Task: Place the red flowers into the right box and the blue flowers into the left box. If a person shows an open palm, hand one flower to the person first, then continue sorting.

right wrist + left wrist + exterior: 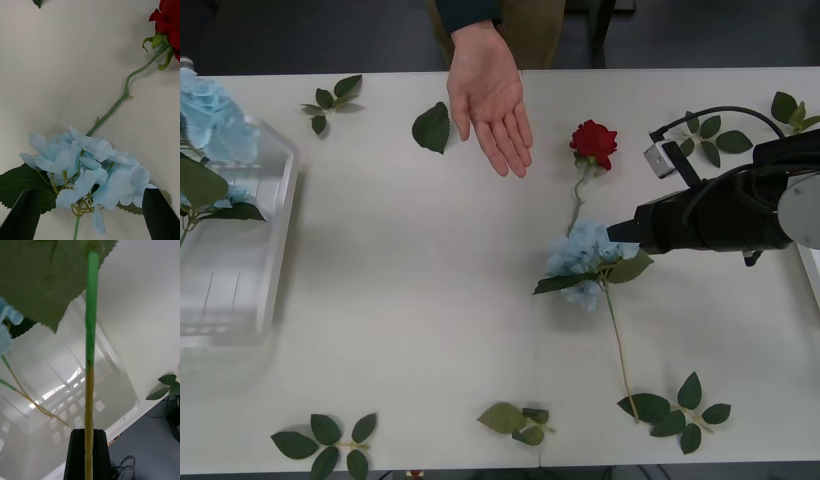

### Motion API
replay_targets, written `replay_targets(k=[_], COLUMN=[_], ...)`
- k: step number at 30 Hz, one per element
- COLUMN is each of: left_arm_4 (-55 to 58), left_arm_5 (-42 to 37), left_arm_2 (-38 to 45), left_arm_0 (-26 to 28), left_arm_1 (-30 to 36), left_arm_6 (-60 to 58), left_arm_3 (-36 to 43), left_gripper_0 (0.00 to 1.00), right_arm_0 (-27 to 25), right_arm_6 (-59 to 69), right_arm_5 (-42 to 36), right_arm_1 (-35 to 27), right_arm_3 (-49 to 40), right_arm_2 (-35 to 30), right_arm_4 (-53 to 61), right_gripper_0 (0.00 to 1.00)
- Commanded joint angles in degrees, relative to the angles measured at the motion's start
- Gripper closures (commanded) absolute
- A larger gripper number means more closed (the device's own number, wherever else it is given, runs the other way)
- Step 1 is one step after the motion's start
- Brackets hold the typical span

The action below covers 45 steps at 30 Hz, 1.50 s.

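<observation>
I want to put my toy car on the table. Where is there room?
There is a big bare patch between the left box and the blue flower, below the person's open hand. It is crowded on the right, where the right gripper, the blue flower and the red rose sit.

Blue flower [583,258] lies mid-table — red rose [593,141] beyond; person's palm [492,100] open.

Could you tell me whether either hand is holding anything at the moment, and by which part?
The left hand is shut on a thin green-and-tan flower stem, low on its tan part. The right hand is open around the pale blue flower, holding nothing.
</observation>
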<state>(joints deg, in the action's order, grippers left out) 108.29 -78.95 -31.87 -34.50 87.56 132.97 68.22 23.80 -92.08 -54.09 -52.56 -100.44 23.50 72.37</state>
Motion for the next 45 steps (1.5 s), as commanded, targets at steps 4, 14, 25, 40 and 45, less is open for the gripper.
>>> replay_targets(k=[4, 14, 25, 40, 45], left_arm_4=[-1.5, -2.6, -4.2, -10.0, -21.6], left_arm_5=[0.1, 2.5, 2.5, -0.4, -7.5], left_arm_2=[-0.1, -0.1, 1.2, 6.0, 17.6], left_arm_0=[1.5, 1.2, 1.1, 1.1, 1.1], left_arm_1=[-0.7, -3.5, -4.3, -6.2, -10.8], left_arm_6=[6.4, 11.3, 10.7, 9.3, 8.5], left_arm_3=[-15.9, -23.2, -21.9, -20.1, -21.5], left_gripper_0=[1.0, 1.0, 1.0, 1.0, 1.0], right_arm_0=[-0.5, -4.9, -8.5, -6.9, -5.9], right_arm_6=[2.3, 15.7, 21.0, 24.5, 24.4], right_arm_5=[-4.0, 1.6, 13.2, 16.8, 17.3], right_arm_1=[-1.1, -7.2, -7.2, 1.9, 4.6], right_arm_3=[-5.4, -13.8, -12.1, -4.5, -2.0], right_arm_2=[0.3, 7.3, 18.7, 23.3, 23.5], right_arm_4=[-4.9, -16.5, -31.3, -39.4, -41.0], right_gripper_0=[0.22, 0.22, 0.21, 0.22, 0.53])
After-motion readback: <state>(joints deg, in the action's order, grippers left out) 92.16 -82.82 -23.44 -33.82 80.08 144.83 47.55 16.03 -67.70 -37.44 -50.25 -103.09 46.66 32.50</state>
